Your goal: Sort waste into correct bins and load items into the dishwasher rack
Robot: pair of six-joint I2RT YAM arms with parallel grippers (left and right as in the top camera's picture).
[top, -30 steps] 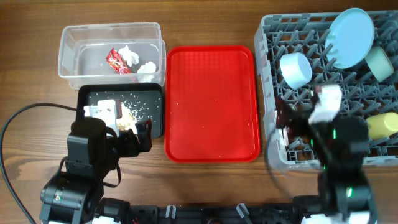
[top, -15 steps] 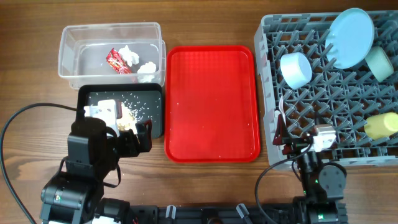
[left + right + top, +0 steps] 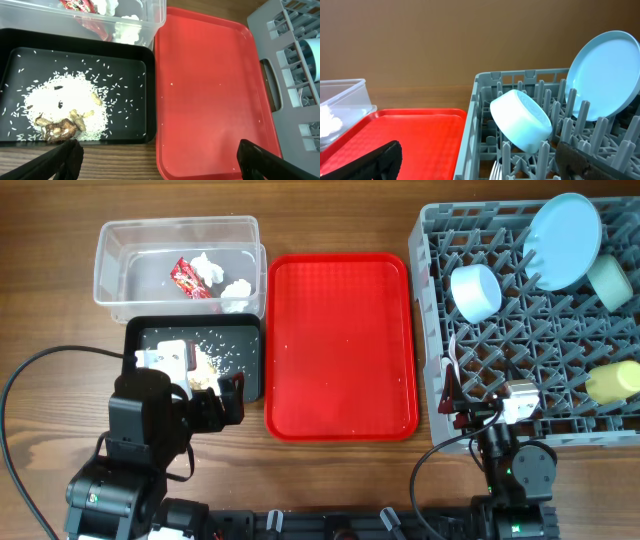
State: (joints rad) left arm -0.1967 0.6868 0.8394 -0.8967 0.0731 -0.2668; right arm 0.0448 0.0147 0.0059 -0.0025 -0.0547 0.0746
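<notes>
Dishwasher rack straight ahead of right claw, loaded with pale blue plate on edge, pale blue bowl tipped on its side, mint green bowl and yellow cup off to the right. Right claw spread wide, empty. Left claw equally wide, nothing between fingers. Brown food scraps and rice in black tray ahead-left of left claw. Red wrapper and tissues in clear tub beyond. Red serving tray ahead-right.
</notes>
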